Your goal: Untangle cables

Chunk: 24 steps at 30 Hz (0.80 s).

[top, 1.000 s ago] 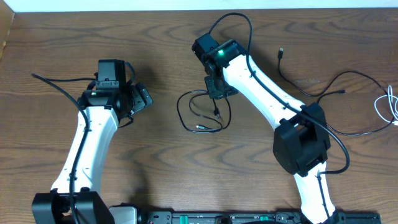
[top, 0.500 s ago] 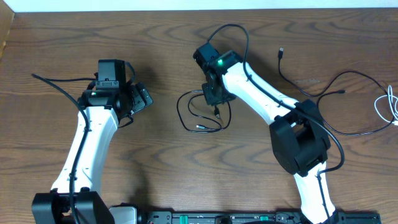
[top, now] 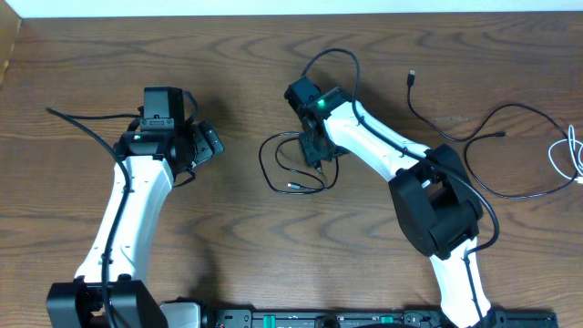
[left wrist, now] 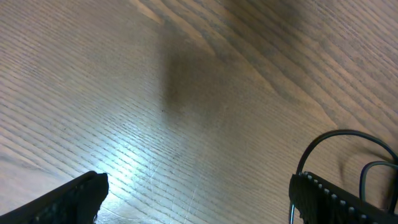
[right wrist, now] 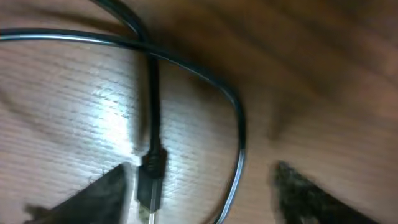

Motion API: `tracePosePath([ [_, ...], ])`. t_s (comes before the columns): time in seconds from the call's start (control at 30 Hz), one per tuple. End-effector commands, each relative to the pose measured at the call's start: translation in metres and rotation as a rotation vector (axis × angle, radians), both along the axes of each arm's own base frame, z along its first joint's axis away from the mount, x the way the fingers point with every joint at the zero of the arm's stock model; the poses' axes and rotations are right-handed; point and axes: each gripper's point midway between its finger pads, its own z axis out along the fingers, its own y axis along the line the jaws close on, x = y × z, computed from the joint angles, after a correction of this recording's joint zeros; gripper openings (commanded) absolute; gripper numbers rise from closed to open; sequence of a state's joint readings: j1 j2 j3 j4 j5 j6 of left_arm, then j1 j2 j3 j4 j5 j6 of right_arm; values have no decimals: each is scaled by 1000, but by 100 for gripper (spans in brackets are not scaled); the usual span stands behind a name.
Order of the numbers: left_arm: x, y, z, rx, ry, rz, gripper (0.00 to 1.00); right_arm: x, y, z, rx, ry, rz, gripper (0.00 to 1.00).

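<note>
Table (top: 237,82): wood grain. My left gripper (left wrist: 199,199) hangs over the wood, fingers spread wide, holding nothing. My right gripper (right wrist: 205,193) sits low at mid-table with fingers spread. The black cable (right wrist: 152,93) lies looped on the table between them, unpinched, its plug (right wrist: 151,171) just beside one finger. The white cable (top: 557,155) lies at the far right edge, well apart.

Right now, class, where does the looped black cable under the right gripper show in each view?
Overhead: looped black cable at table centre, beneath the right gripper.
Left wrist: black curve at right edge; cannot tell if it is this cable.
Right wrist: runs down left of centre to its plug.
Shared landmark: the table's wood grain.
</note>
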<state>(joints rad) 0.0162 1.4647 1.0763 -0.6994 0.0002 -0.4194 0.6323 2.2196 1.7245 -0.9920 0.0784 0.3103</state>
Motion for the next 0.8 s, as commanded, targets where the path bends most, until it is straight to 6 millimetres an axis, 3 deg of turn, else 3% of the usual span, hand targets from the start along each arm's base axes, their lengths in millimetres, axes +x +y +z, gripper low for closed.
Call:
tracePosePath([
  [0.0, 1, 3, 1, 9, 1, 12, 98, -19, 7, -7, 36, 89, -11, 89],
  [0.2, 1, 3, 1, 9, 1, 12, 98, -26, -10, -14, -32, 95, -117, 89],
  [0.4, 1, 3, 1, 9, 1, 12, 98, -16, 0, -29, 24, 30, -169, 80],
  [0.7, 1, 3, 1, 9, 1, 12, 98, -18, -5, -35, 3, 24, -191, 9],
  [0.77, 1, 3, 1, 9, 1, 12, 98, -19, -6, -35, -1, 27, -193, 1],
])
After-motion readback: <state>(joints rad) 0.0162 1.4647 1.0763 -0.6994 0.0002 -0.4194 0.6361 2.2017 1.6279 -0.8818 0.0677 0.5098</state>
